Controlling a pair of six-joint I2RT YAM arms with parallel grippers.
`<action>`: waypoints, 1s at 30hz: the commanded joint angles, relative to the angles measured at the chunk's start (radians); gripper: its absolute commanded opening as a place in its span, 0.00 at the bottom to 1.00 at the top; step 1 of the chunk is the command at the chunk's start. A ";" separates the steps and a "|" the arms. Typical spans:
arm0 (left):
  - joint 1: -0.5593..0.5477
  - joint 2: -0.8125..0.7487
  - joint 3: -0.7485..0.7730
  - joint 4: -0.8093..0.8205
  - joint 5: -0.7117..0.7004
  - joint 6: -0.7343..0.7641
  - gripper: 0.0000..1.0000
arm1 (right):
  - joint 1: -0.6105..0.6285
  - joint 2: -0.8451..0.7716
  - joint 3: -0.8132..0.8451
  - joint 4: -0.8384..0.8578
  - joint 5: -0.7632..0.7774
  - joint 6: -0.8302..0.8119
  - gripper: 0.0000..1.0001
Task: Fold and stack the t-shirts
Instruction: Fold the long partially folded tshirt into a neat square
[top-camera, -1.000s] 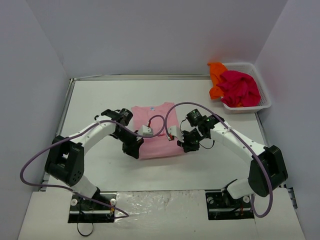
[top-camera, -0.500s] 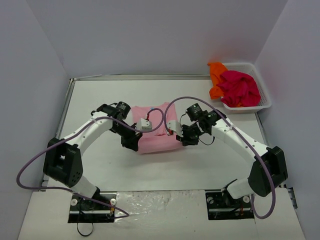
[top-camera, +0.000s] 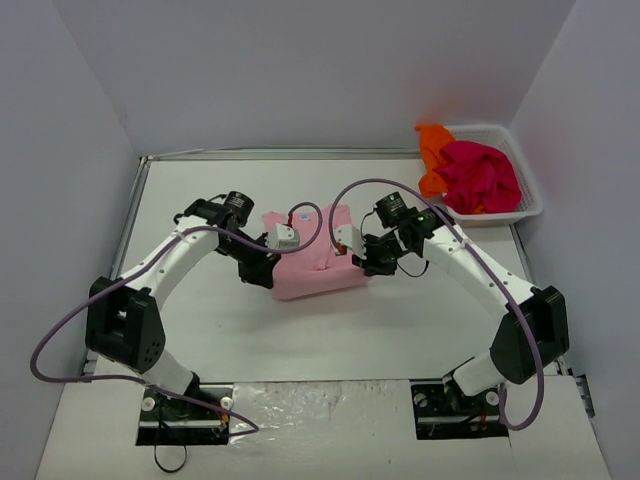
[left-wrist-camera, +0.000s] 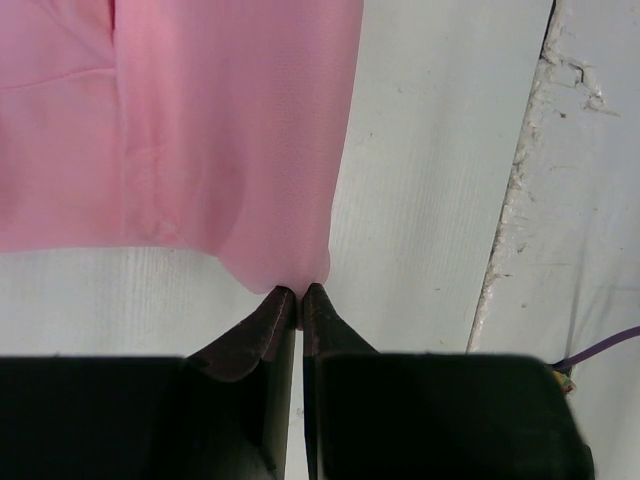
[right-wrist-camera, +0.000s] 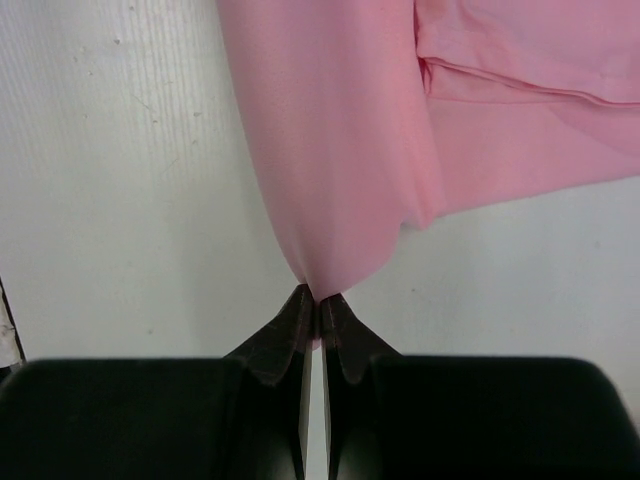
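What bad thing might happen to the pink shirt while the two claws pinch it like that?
1. The left gripper and the right gripper each pinch only a tiny tip of the pink t-shirt, so the cloth might slip out in the middle of the fold.
2. The shirt hangs loose between them. If one arm moves further than the other, the fold may land crooked.

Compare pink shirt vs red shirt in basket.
Pink shirt is pale; red shirt is magenta. Pink shirt lies on the table, partly folded; red shirt is crumpled in the basket. The left gripper and right gripper pinch the pink shirt; none holds the red shirt. Both plain cloth.
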 joint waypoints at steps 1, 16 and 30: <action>0.018 -0.002 0.067 -0.030 0.003 0.016 0.02 | -0.022 0.023 0.060 -0.040 0.014 -0.025 0.00; 0.060 0.087 0.153 -0.027 -0.014 0.039 0.02 | -0.094 0.204 0.226 -0.037 -0.060 -0.074 0.00; 0.104 0.163 0.297 -0.068 -0.007 0.055 0.02 | -0.117 0.299 0.373 -0.038 -0.069 -0.085 0.00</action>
